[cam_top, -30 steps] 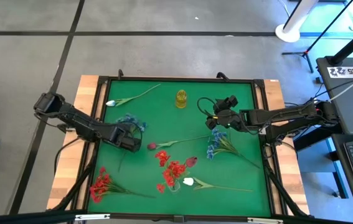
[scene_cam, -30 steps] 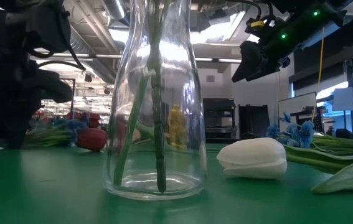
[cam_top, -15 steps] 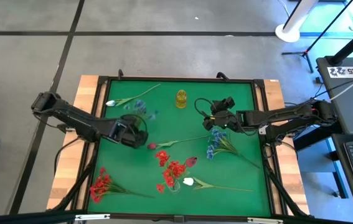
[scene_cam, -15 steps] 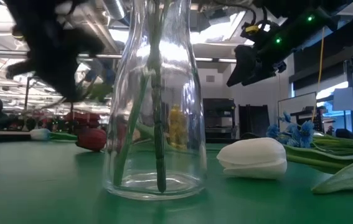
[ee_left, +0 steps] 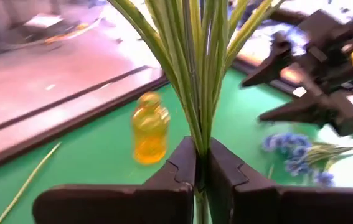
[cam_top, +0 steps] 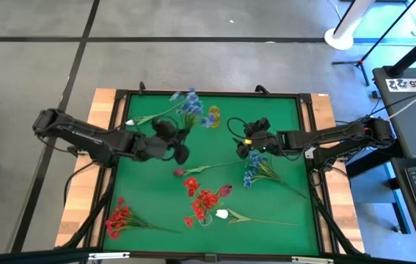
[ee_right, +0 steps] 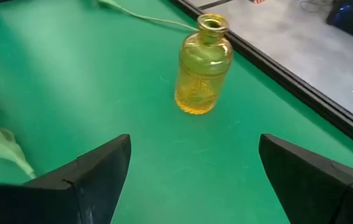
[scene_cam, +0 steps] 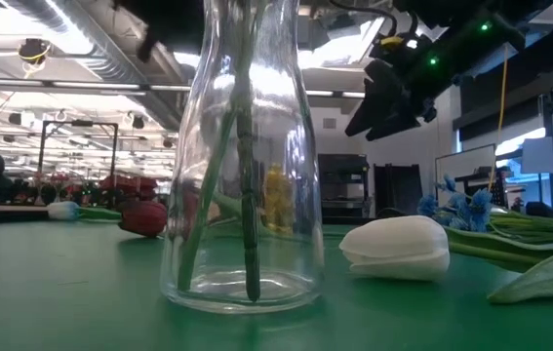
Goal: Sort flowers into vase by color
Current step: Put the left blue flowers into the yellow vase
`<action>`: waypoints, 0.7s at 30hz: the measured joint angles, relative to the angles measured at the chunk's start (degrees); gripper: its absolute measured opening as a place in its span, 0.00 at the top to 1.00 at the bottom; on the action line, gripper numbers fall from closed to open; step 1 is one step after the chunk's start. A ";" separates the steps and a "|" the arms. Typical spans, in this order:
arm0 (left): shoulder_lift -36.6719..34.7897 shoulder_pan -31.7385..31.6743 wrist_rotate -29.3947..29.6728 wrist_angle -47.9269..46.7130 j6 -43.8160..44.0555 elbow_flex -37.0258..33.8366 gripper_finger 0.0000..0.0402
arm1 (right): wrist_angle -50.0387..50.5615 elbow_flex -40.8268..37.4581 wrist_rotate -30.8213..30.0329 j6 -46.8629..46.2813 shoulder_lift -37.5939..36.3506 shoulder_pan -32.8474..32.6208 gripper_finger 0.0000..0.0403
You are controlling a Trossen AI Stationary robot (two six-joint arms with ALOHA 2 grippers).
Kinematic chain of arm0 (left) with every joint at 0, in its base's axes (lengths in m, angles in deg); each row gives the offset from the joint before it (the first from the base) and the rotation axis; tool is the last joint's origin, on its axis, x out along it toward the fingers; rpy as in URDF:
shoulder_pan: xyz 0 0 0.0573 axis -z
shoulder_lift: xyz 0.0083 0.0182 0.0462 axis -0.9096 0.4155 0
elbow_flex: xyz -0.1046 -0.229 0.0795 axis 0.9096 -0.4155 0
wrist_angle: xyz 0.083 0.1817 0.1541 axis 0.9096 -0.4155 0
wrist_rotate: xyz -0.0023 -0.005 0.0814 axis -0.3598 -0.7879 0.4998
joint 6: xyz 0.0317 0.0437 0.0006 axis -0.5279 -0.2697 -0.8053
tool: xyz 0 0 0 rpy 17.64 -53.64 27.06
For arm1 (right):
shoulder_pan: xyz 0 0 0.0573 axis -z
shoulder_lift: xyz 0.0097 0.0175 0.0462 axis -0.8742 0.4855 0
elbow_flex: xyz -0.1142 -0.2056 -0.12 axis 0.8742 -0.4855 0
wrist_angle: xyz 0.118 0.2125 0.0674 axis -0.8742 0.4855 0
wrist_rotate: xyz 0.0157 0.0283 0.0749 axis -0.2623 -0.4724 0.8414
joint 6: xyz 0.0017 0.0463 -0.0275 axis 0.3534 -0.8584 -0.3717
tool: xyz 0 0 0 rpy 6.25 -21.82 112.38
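The left pincer (ee_left: 200, 171) is clamped on a bunch of thin green stalks, its 2 dark fingers (ee_left: 177, 167) pressed against them from both sides. In the high view this pincer (cam_top: 177, 138) is raised over the back middle of the green surface (cam_top: 281, 220), and the blue flowers (cam_top: 191, 107) it carries fan out toward the yellow bottle (cam_top: 213, 114), which stands upright near the back edge with nothing visible in it.

The right pincer (cam_top: 246, 145) hangs just to the right of that bottle with its fingers (ee_right: 95, 171) spread wide and gripping nothing; its wrist view looks down on the yellow bottle (ee_right: 203, 67).

A second blue bunch (cam_top: 254, 170) lies just below the right pincer. The clear glass vase (scene_cam: 243, 161) stands front and centre, holding several green stems (scene_cam: 245, 195), with red flowers (cam_top: 205, 199) above its mouth. A white tulip (scene_cam: 398, 248) lies just beside it, a dark red bud (cam_top: 179, 172) lies mid-surface, a red bunch (cam_top: 118, 218) lies at the front left corner, and another white tulip (cam_top: 130, 121) lies at the back left.
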 joint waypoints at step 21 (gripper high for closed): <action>10.60 -38.55 -53.74 54.45 -15.97 -9.67 0.98 | -9.17 0.00 0.71 10.04 -0.02 0.07 0.12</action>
